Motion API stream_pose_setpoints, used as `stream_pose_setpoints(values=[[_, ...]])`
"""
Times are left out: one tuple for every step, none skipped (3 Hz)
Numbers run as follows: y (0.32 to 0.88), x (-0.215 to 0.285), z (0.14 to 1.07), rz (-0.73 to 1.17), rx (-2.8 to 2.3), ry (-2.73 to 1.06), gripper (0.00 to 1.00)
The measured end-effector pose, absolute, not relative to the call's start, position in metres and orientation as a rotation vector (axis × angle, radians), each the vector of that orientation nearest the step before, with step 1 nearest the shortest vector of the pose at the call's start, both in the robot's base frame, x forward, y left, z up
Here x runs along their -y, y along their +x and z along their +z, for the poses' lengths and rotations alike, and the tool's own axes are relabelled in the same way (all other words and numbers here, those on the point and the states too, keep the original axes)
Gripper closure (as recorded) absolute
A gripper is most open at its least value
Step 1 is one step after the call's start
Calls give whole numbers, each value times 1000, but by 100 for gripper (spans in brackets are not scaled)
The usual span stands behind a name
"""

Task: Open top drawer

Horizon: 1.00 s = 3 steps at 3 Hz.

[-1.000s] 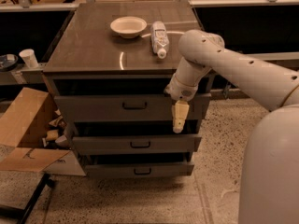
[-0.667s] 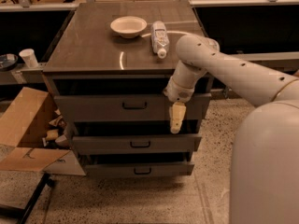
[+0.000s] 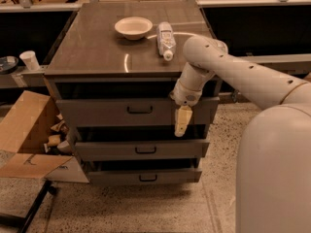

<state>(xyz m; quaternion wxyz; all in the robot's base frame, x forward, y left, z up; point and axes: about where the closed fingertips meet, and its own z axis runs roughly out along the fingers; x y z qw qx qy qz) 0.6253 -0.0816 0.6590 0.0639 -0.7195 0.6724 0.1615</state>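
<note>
The top drawer is the tallest grey front of three in the cabinet, with a small black bar handle at its centre. A dark gap shows above it under the cabinet top. My gripper hangs pointing down in front of the right part of that drawer front, well right of the handle, its tip reaching past the drawer's lower edge. My cream arm comes in from the right across the cabinet's top right corner.
A white bowl and a lying bottle rest on the cabinet top. Two shallower drawers sit below. An open cardboard box lies on the floor at the left, and a paper cup stands on a shelf at the left.
My gripper and forearm have shifted slightly left along the top drawer front, towards the handle. The drawers have not moved.
</note>
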Motion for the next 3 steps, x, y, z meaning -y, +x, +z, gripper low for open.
stream_pose_setpoints(values=[[625,82,663,488,-2030,-2173,42],[627,81,666,488,-2030,-2173,65],[627,82,670,489,-2009,-2180,89]])
